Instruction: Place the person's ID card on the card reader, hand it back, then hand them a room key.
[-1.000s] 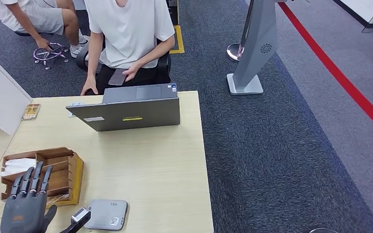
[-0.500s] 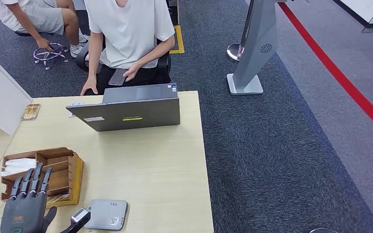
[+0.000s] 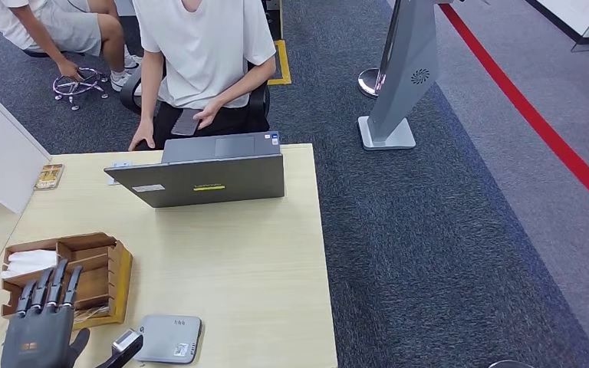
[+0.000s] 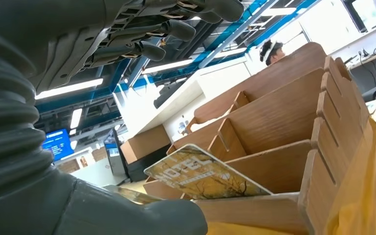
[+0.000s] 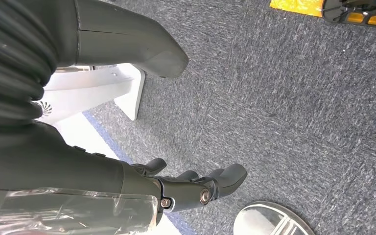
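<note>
My left robot hand [image 3: 40,331], fingers spread and empty, hovers by the wooden organizer [image 3: 84,276] holding a room key [image 4: 203,174]; card reader [image 3: 170,337] at its 3 o'clock lies bare. Right robot hand [image 5: 196,183] hangs loosely curled, empty. I judge everything remains.

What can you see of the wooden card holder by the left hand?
The wooden card holder is a light-brown box of thin board, split into slotted compartments by stepped dividers. It sits flat on the table's near left corner, just ahead of the left hand. White paper fills one far compartment; a printed card leans in a near slot.
</note>
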Available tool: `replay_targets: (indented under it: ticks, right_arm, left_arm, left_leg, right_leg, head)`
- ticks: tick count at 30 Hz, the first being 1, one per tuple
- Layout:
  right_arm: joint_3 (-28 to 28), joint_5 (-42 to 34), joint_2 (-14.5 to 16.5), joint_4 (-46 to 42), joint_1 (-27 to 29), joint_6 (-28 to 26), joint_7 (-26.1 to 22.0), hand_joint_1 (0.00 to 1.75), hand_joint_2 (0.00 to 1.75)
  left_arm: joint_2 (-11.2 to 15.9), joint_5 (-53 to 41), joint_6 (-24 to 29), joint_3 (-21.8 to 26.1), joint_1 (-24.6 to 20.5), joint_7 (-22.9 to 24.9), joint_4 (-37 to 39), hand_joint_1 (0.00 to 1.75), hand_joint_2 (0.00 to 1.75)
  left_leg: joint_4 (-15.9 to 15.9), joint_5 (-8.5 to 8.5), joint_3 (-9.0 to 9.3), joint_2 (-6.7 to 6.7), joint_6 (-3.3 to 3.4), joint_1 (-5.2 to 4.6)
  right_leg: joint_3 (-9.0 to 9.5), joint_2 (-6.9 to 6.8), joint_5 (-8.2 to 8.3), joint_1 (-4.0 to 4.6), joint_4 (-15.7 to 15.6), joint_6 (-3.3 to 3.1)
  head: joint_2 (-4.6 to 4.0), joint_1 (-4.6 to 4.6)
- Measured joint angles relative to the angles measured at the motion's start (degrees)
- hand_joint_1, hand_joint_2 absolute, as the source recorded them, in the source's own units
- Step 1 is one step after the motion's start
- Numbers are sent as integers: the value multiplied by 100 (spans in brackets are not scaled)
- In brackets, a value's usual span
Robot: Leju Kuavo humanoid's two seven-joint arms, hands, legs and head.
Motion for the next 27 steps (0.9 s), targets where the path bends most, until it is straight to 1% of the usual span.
replay_targets:
  ticks: [27]
  right_arm:
    - [0,5,1,-44,1,40,18,0,175]
  left_arm:
    - [-122,0,-258,104,158,4,-40,0,175]
  left_leg:
    - [0,0,0,0,0,0]
  right_leg:
    - [0,0,0,0,0,0]
  head:
    - [0,1]
